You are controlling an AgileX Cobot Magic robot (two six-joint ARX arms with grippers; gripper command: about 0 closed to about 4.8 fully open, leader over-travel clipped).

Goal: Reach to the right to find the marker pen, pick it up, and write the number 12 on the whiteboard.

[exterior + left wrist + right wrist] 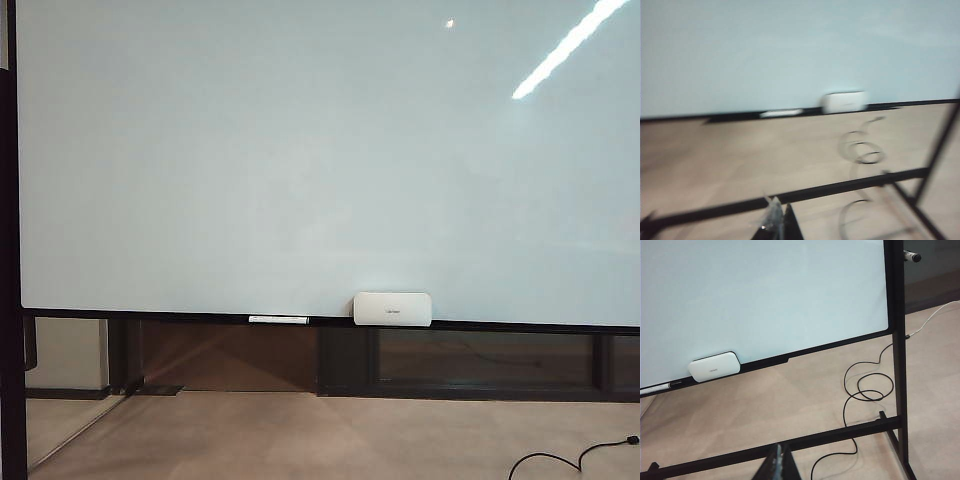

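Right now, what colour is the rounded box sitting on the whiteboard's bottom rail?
White, with a tiny dark mark at its middle: the rounded box shows best in the exterior view.

The box (392,308) sits on the rail of the whiteboard (320,150), with the bar (279,319) just left of it (both low down). A cable (865,390) lies on the floor.

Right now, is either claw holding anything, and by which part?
Nothing is held. The right claw is shut on nothing, low before the whiteboard. The left claw shows nothing between its tips; blur hides its state.
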